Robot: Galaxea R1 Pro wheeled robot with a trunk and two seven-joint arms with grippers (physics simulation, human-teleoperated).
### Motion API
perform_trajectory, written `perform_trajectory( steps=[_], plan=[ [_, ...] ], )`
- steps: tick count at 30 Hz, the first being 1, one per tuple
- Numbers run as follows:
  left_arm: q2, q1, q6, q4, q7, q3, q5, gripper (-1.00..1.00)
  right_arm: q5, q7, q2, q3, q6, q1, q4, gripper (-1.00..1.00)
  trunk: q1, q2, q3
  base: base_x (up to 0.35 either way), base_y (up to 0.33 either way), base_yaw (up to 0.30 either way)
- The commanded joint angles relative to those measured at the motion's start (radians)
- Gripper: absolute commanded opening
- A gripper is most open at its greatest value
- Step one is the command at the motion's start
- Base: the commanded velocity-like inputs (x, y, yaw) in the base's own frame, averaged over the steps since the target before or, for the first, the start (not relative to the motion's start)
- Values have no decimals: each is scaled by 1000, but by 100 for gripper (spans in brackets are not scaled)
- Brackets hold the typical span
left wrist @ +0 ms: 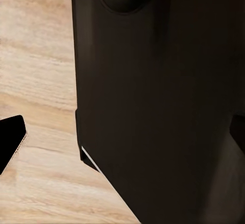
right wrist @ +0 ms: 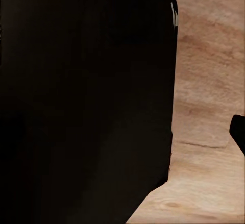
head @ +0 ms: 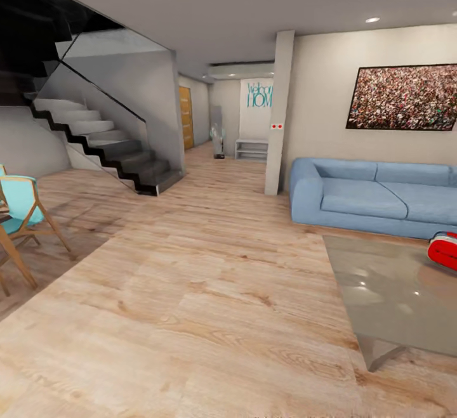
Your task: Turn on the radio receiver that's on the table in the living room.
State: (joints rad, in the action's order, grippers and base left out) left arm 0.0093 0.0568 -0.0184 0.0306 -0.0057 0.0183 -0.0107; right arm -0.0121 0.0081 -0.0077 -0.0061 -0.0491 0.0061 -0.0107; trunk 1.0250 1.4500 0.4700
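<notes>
Red radio receiver [head: 443, 250] sits on the glossy table [head: 381, 278], just in front of the blue sofa [head: 374, 196]. Teal hallway wall lettering [head: 259, 95] beyond reads roughly "Welcome HOME". Can't tell how open my fingers are.

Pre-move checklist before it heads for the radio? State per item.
1. Radio receiver located: ok, red box at the head view's right edge, partly cut off.
2. It sits on the table: ok, on the glossy grey top in front of the blue sofa.
3. Path to the table: ok, bare wooden floor lies between the camera and its near corner.
4. Radio within arm's reach: not ok, it looks too far off; the base probably has to drive and turn right.
5. Switch position: cannot tell, too small and cropped.
6. Gripper states: cannot tell, both wrist views show mostly dark robot body over floor.
</notes>
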Motion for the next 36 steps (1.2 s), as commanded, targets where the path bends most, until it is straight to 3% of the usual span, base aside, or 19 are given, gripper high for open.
perform_trajectory(
  steps=[1,36],
  plan=[
    [0,0,0,0,0,0,0,100,0,0,-1,0,0,0,0,100,0,0,0,0,0,-294],
    [1,0,0,2,1,-3,0,100,0,0,0,0,0,0,0,100,0,0,0,0,0,-294]
  ],
)
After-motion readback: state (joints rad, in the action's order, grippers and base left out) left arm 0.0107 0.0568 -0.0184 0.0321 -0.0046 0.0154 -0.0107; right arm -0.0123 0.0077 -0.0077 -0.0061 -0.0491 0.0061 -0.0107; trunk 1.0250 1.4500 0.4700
